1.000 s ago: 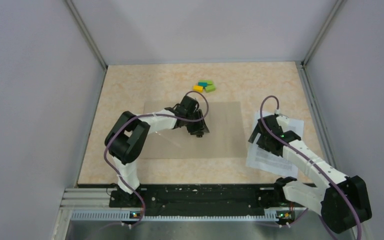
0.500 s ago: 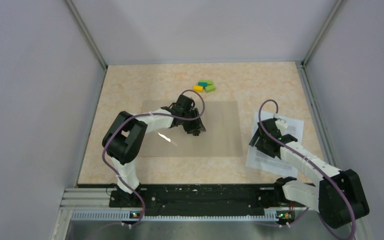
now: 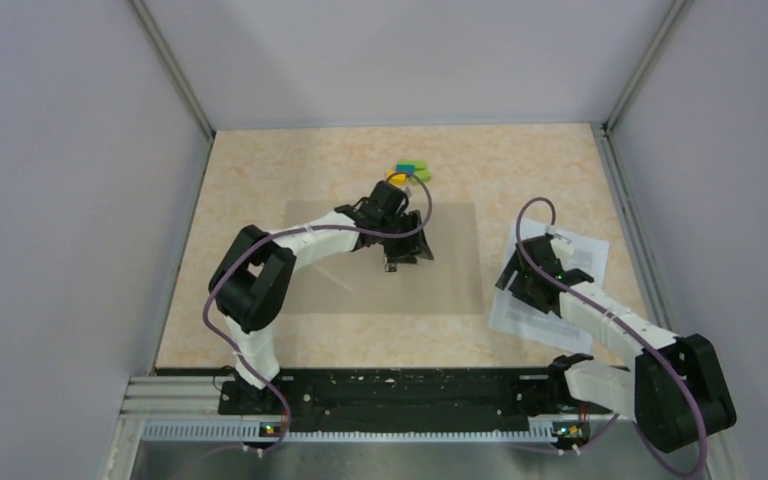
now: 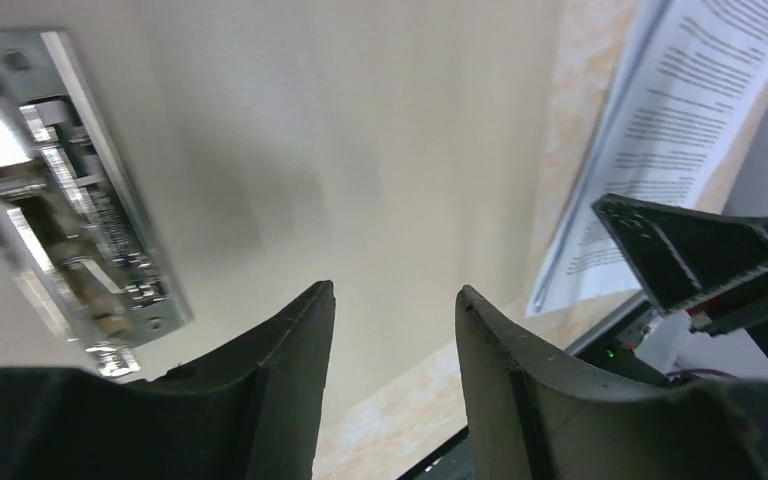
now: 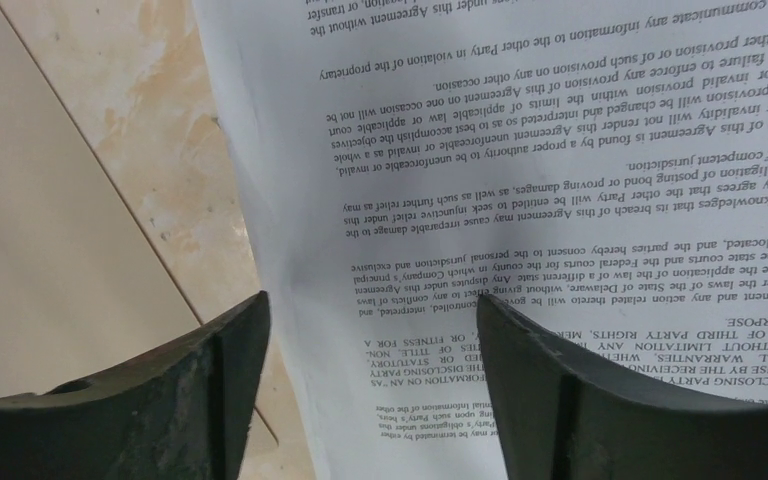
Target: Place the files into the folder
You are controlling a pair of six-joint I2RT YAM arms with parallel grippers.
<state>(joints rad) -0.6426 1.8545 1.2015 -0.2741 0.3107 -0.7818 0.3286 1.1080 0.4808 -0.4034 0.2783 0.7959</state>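
The tan folder (image 3: 450, 280) lies flat in the middle of the table. My left gripper (image 3: 408, 254) hovers over it, open and empty. In the left wrist view the gripper (image 4: 392, 305) faces the folder's plain surface (image 4: 360, 150), with a metal clip (image 4: 60, 200) at the left. The files (image 3: 565, 285), white printed sheets, lie to the right of the folder. My right gripper (image 3: 512, 282) is open at their left edge. In the right wrist view the gripper (image 5: 372, 312) straddles that edge of the files (image 5: 560, 190), with the folder (image 5: 30, 250) to the left.
Several small coloured blocks (image 3: 410, 172) lie behind the folder, close to my left wrist. Grey walls close in the table on three sides. The black rail (image 3: 400, 390) with both arm bases runs along the near edge.
My left gripper has swung right and a little farther back over the folder. My right gripper has come down slightly at the files' left edge.
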